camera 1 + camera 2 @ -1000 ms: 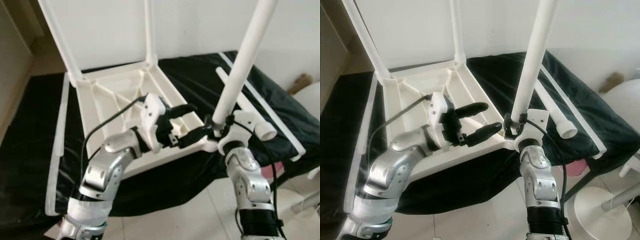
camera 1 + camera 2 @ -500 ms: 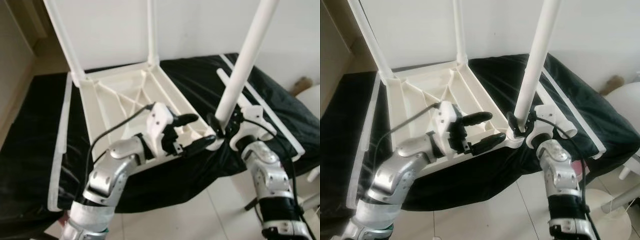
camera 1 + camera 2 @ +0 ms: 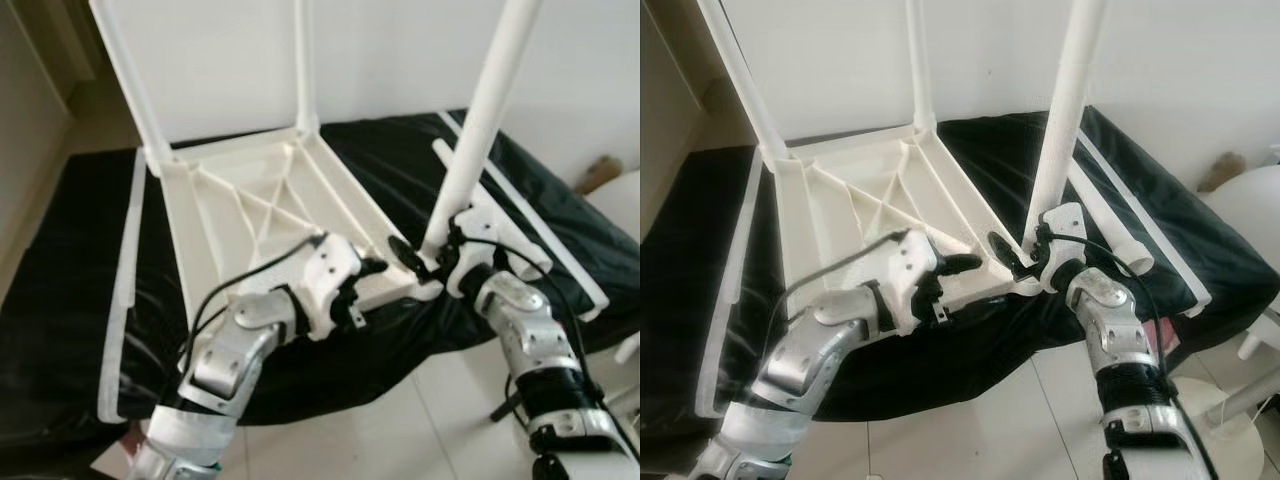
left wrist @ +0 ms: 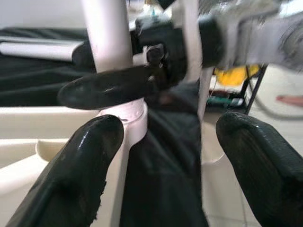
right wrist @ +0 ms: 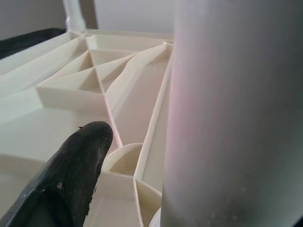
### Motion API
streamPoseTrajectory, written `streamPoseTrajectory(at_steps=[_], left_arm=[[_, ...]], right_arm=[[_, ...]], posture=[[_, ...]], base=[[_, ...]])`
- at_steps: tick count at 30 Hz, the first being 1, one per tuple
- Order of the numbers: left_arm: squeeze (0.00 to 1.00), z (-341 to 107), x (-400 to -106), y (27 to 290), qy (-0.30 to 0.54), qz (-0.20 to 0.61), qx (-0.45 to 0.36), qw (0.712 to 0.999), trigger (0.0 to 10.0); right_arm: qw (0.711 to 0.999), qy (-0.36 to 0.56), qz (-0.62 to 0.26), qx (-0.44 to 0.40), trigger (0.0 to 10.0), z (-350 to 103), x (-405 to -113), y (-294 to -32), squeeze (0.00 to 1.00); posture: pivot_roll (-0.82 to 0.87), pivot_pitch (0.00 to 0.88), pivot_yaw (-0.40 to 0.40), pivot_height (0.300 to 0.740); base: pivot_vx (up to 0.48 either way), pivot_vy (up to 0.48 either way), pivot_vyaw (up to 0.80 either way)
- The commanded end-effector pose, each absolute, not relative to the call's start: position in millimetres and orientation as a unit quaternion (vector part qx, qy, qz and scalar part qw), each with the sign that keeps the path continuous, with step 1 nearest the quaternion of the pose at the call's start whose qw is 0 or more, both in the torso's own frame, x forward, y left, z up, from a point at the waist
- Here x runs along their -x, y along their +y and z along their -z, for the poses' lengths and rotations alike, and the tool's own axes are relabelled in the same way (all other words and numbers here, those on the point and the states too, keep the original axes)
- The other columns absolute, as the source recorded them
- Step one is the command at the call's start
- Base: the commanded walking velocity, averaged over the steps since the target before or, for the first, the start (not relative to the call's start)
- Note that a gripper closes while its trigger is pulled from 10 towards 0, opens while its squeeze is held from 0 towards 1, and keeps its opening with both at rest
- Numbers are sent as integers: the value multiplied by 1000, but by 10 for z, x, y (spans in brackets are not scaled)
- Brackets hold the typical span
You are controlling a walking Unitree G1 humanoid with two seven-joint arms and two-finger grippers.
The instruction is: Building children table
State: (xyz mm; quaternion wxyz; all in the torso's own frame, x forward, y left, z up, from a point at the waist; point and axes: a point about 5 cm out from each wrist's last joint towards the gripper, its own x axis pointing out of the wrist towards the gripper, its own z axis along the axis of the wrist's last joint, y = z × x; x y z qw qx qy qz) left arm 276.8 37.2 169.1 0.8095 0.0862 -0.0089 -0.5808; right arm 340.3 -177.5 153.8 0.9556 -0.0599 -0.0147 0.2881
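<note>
The white table top (image 3: pixel 250 200) lies upside down on a black cloth, ribs facing up. A long white leg (image 3: pixel 480 120) stands nearly upright in the socket at its near right corner. My right gripper (image 3: pixel 428 255) sits around the base of this leg. It is open: in the right wrist view one black finger (image 5: pixel 75 165) stands apart from the leg (image 5: pixel 227 118). My left gripper (image 3: pixel 368 275) is open at the near edge of the top, just left of that corner. The left wrist view shows its fingertips (image 4: pixel 90 156) spread before the leg's base (image 4: pixel 123 118).
Two more legs (image 3: pixel 125 80) (image 3: pixel 305 60) stand up from the far corners. A loose white tube (image 3: pixel 1120 240) and a long white rail (image 3: pixel 560 250) lie on the cloth at the right. Another rail (image 3: pixel 118 300) lies at the left. A round white base (image 3: pixel 1230 420) stands on the tiled floor.
The left gripper has dropped forward to the near edge of the top. The right wrist has turned and swung closer, and the leg now stands straighter at the corner.
</note>
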Motion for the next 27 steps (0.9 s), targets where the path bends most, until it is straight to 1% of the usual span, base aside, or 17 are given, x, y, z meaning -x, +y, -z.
streamPoseTrajectory(at_steps=[1,4,9,10,11,15,25,26,27], left_arm=[[0,-1701,-2885,396,-17,485,-97,869,10000],[0,-1705,-2907,382,-16,476,-95,874,10000],[0,-1714,-2907,358,-19,475,-97,874,10000],[0,-1725,-2906,351,-22,475,-99,874,10000],[0,-1739,-2912,347,-26,473,-101,875,10000],[0,-1766,-2927,344,-34,468,-102,877,10000],[0,-1761,-2911,317,-42,476,-112,871,10000],[0,-1764,-2913,317,-44,475,-114,872,10000],[0,-1764,-2913,317,-44,475,-114,872,10000]], right_arm=[[946,-11,-316,73,10000,-1524,-3409,-1694,0],[944,-12,-319,87,10000,-1532,-3430,-1714,0],[943,-7,-319,92,10000,-1519,-3442,-1756,0],[944,0,-316,91,4863,-1493,-3438,-1781,0],[946,7,-311,94,0,-1450,-3429,-1810,0],[948,23,-299,108,0,-1347,-3411,-1881,0],[957,43,-268,99,0,-1273,-3428,-1959,0],[959,47,-262,96,10000,-1259,-3425,-1965,0],[959,47,-262,96,10000,-1259,-3425,-1965,0]], posture=[[29,0,17,740],[28,0,18,740],[30,0,15,740],[35,0,12,740],[35,0,12,740],[34,0,13,740],[20,0,19,740],[19,0,19,740],[19,0,19,740]], base=[[0,0,0],[0,0,0],[0,0,0],[0,0,0],[0,0,0],[0,0,0],[0,0,0],[0,0,0],[0,0,0]])
